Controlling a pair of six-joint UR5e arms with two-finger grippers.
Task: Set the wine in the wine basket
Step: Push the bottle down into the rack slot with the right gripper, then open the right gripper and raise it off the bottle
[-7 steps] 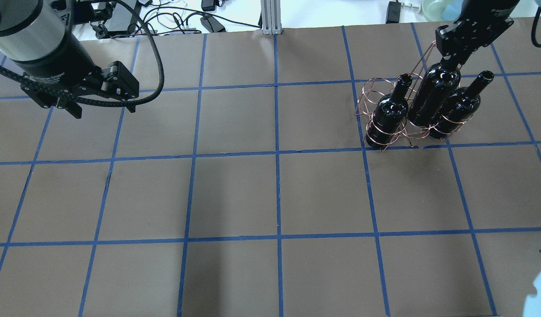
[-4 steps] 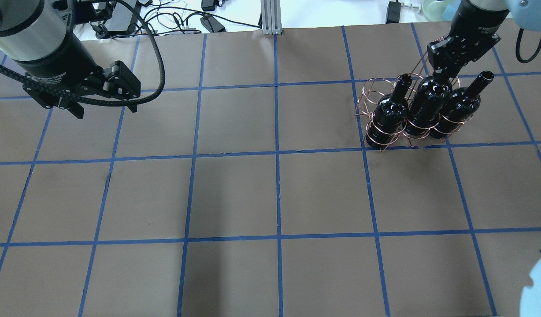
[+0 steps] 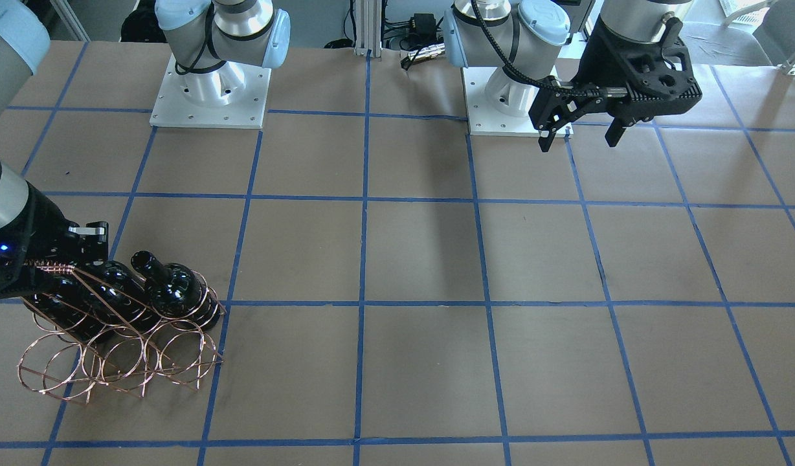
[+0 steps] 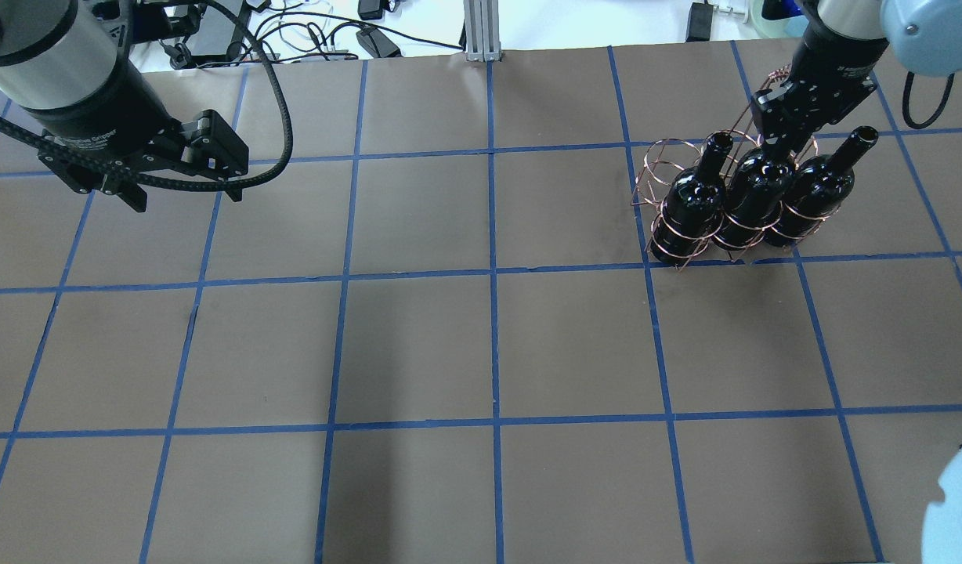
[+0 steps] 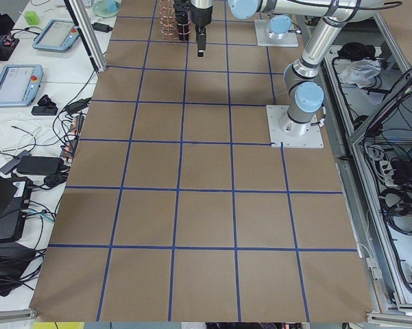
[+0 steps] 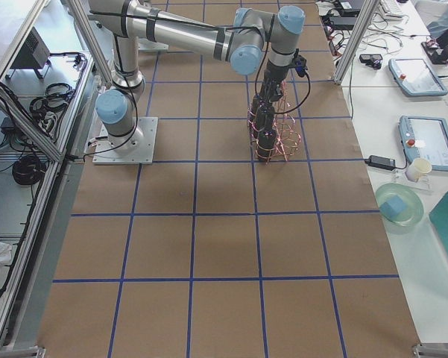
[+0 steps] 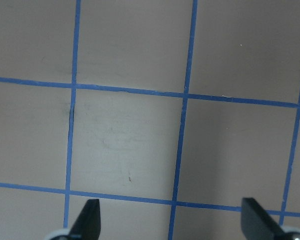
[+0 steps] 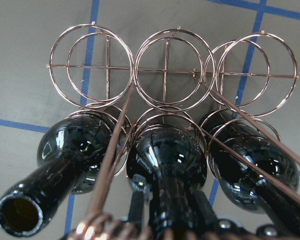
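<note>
**A:** While the right gripper [image 4: 782, 137] is clenched on the neck of the wine [image 4: 751, 200], where does the bottle sit?

**B:** Upright in the middle ring of the wine basket [image 4: 660, 164], row nearer the robot, between two look-alike bottles [image 4: 688, 204].

**A:** How will it handle?

**B:** Heavy, I'd judge. The glossy glass is slippery and breakable, so the narrow neck is the sensible hold. The thin wire probably flexes. The left gripper [image 3: 580, 139] hangs spread, grasping nothing, well apart over the desk [image 4: 481, 345].
</note>
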